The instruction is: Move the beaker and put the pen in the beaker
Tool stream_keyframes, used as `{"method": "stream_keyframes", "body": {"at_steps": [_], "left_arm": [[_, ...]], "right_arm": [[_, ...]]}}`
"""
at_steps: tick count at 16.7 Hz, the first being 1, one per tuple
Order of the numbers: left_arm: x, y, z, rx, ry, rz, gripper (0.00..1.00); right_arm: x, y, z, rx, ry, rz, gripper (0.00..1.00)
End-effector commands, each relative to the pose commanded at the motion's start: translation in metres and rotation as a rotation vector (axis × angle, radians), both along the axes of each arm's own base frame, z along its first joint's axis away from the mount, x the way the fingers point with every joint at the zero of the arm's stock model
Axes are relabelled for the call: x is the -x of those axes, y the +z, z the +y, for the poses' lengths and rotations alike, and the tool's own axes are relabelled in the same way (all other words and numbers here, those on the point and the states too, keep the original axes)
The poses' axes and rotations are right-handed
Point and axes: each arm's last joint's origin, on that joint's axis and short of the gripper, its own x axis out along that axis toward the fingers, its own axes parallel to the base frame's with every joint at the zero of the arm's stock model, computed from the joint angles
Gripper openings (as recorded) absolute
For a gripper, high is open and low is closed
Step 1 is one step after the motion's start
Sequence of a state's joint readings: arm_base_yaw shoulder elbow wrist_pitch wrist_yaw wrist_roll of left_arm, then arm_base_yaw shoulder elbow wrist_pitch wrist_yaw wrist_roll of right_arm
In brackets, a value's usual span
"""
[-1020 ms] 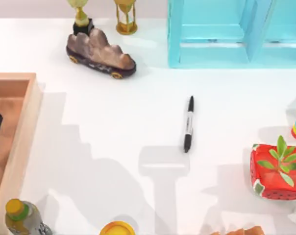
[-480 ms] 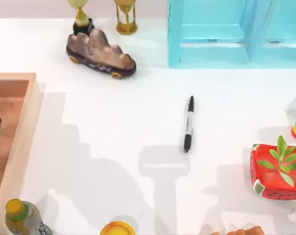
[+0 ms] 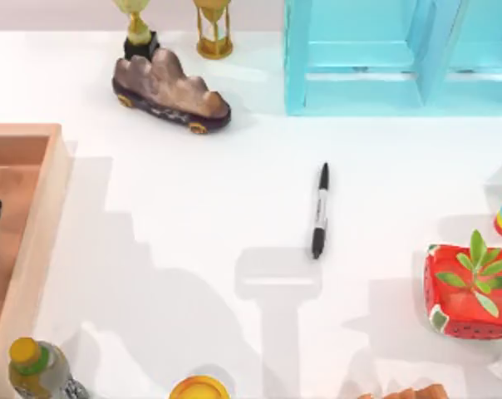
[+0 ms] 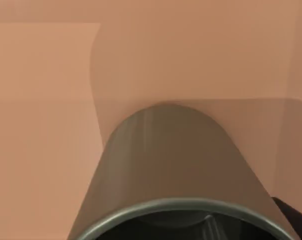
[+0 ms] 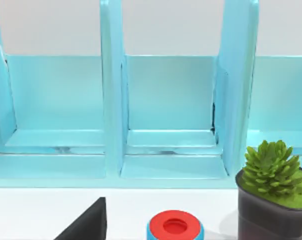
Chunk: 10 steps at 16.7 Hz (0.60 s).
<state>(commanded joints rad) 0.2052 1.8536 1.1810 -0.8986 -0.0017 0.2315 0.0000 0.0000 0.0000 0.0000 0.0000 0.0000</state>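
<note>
1. Beaker point(image 4: 176, 170): close under the left wrist camera, over the wooden tray point(image 3: 36, 208); rigid, smooth, likely light; grip the wall.
2. Pen point(image 3: 319, 209): flat mid-table; slim, stiff; grip its label band.
3. Finger state of both grippers: cannot tell.

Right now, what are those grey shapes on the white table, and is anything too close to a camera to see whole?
Top view: soft grey shadows fall on the table, one T-shaped just below the pen. Left wrist view: the beaker sits so near that its rim runs off the picture, against a peach-brown surface. Right wrist view: evenly lit, the blue shelf clear.
</note>
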Motion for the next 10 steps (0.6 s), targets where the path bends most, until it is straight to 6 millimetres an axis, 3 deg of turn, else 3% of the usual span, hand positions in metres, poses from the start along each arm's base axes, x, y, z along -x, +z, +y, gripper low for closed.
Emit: {"method": "stream_keyframes", "body": {"at_steps": [5, 10], "left_arm": [[-0.003, 0.003, 0.001, -0.004, 0.011, -0.011, 0.0], [-0.028, 0.047, -0.006, -0.025, 0.119, -0.115, 0.0]], "right_arm": [[0.0, 0.0, 0.0, 0.0, 0.0, 0.0, 1.0], [0.0, 0.0, 0.0, 0.0, 0.0, 0.0, 1.0]]}}
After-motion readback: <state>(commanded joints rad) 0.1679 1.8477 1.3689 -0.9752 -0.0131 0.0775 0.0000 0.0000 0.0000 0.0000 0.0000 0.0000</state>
